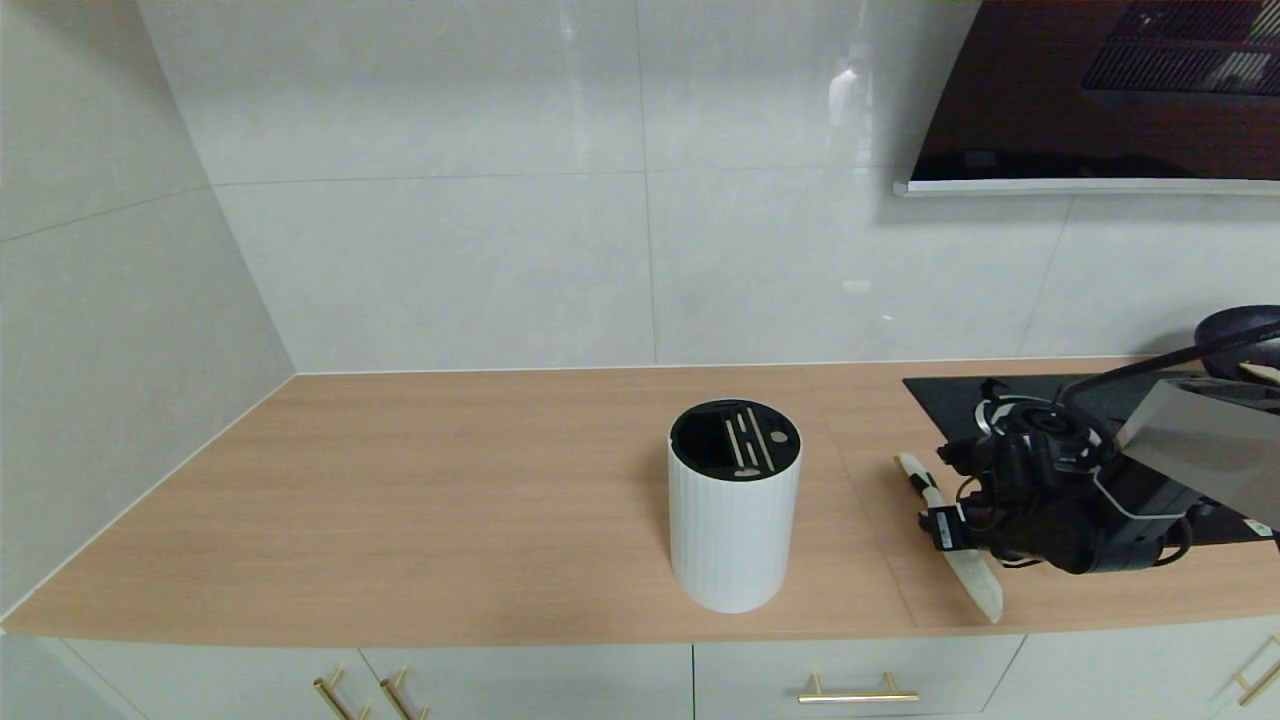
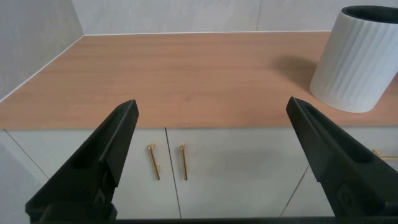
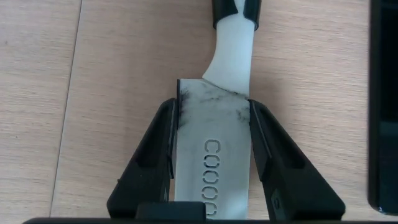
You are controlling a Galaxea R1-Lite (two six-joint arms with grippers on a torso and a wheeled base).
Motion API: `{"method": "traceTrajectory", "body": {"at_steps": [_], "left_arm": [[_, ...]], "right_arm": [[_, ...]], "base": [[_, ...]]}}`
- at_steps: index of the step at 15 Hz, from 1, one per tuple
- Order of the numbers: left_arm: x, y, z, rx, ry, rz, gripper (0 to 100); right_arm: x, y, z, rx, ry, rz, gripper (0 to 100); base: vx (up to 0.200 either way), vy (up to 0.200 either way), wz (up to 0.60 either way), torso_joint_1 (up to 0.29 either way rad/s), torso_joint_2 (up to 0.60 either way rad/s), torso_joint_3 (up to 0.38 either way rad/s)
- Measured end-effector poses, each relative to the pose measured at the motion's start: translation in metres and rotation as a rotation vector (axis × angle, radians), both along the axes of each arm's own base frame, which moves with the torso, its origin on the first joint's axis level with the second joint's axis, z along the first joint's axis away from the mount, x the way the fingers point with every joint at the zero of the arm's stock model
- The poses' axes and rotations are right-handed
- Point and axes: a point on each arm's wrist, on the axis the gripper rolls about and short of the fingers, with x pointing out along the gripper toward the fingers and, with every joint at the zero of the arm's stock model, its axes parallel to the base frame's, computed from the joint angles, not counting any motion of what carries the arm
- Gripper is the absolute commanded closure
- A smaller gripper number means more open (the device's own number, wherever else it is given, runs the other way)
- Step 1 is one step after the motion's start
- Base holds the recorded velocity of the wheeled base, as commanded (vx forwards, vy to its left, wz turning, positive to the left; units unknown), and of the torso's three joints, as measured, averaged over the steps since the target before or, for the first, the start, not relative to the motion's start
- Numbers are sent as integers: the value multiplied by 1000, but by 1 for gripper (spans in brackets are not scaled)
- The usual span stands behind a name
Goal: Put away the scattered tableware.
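A knife with a white marbled blade (image 3: 231, 56) and a black-banded white handle lies flat on the wooden counter, right of the holder (image 1: 975, 578). My right gripper (image 3: 213, 109) is down over it, its fingers (image 3: 163, 134) pressed against both edges of the blade close to the handle; in the head view the right gripper (image 1: 948, 525) sits over the knife's middle. A white ribbed cylindrical holder (image 1: 735, 505) with a black slotted top stands mid-counter. My left gripper (image 2: 211, 106) hangs open in front of the counter's front edge, with the holder (image 2: 357, 59) off to one side.
A black cooktop (image 1: 955, 395) is set into the counter just behind the knife, with a dark pan (image 1: 1240, 335) on it. A range hood (image 1: 1100, 100) hangs above. The tiled wall closes the back and left. Cabinet fronts with gold handles (image 1: 858, 693) lie below.
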Motion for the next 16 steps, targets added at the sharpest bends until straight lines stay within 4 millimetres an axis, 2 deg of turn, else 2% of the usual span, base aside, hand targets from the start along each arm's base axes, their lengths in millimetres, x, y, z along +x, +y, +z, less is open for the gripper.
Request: {"method": "traceTrajectory", "body": {"at_steps": [5, 11, 12, 14, 16], "left_arm": [[0, 0, 0, 4, 0, 0, 0], [-2, 0, 7, 15, -2, -23, 0], [-4, -1, 15, 0, -6, -41, 0], [-15, -1, 54, -18, -61, -93, 0], [-17, -2, 103, -15, -79, -160, 0]], "right_arm": [[-4, -1, 13, 6, -13, -7, 100], [-28, 5, 77, 27, -139, 16, 100], [-34, 10, 89, 30, -162, 28, 100], [-49, 22, 113, 35, -214, 62, 100], [-63, 45, 143, 51, -301, 122, 100]], "base": [[0, 0, 0, 0, 0, 0], [0, 0, 0, 0, 0, 0], [0, 0, 0, 0, 0, 0], [0, 0, 0, 0, 0, 0], [0, 0, 0, 0, 0, 0]]}}
